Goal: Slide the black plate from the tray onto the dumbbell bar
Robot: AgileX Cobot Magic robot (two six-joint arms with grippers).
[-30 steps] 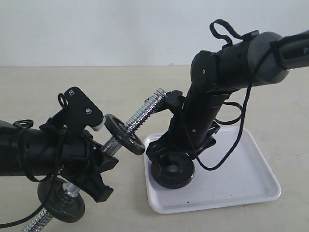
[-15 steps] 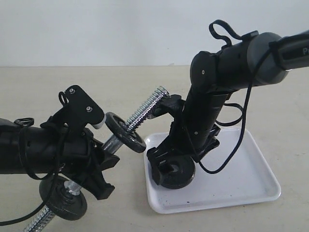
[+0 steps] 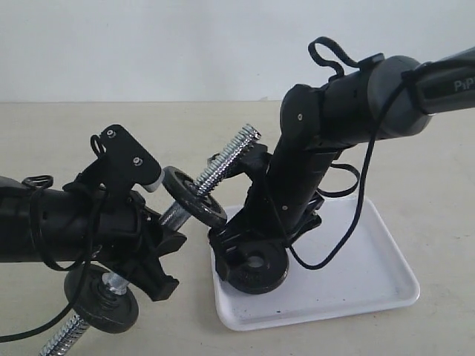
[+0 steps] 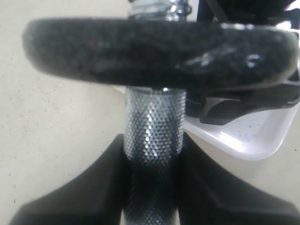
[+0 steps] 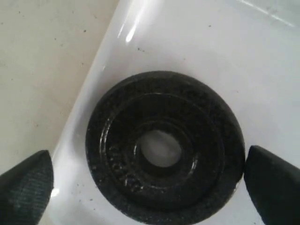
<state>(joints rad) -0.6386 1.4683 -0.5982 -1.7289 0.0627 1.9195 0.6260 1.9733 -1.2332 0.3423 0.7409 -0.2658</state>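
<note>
Just "PiP" (image 3: 463,85), arm (image 3: 349,104) over black plate (image 3: 256,268)

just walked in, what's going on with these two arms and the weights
The left tool is clamped on the knurled middle of the dumbbell bar, holding it tilted with its free threaded end up near the right arm. The bar already carries an upper disc and a lower disc, one on each side of the grip. The right tool hangs open over the black plate, a finger on either side. The plate lies flat in the tray, at the corner nearest the bar, not yet gripped.
</note>
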